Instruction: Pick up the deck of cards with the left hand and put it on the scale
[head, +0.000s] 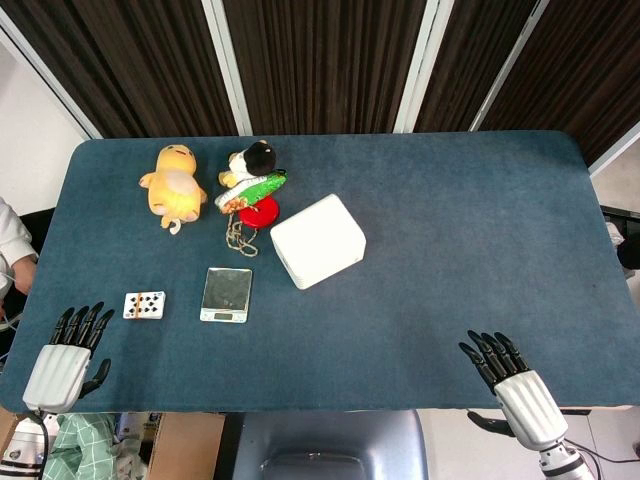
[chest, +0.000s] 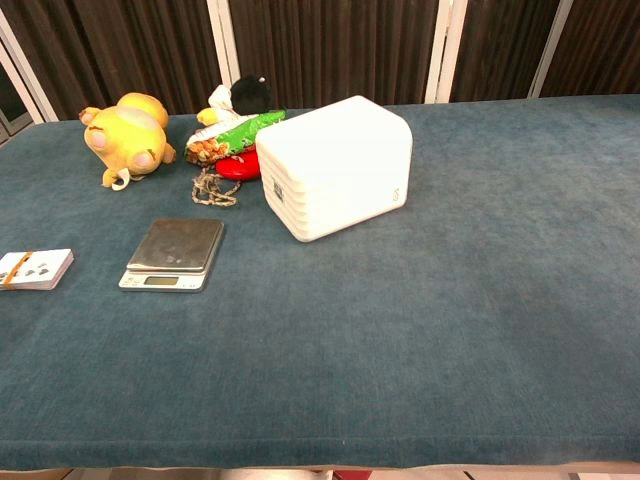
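The left hand (head: 68, 352) has slim black fingers (head: 78, 323) set on a smooth silver-white palm shell, with a black thumb at its three o'clock side. The right hand (head: 515, 383) is built alike: black fingers (head: 492, 350), a pale silver-white back with faint lengthwise ridges, and a grey wrist segment at its five o'clock end.

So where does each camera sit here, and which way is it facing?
Head view: high above the near edge, looking down on the table; left hand and right hand show.
Chest view: low at the near edge, looking across; no hands.
Shared: deck of cards, scale, white box, yellow plush.
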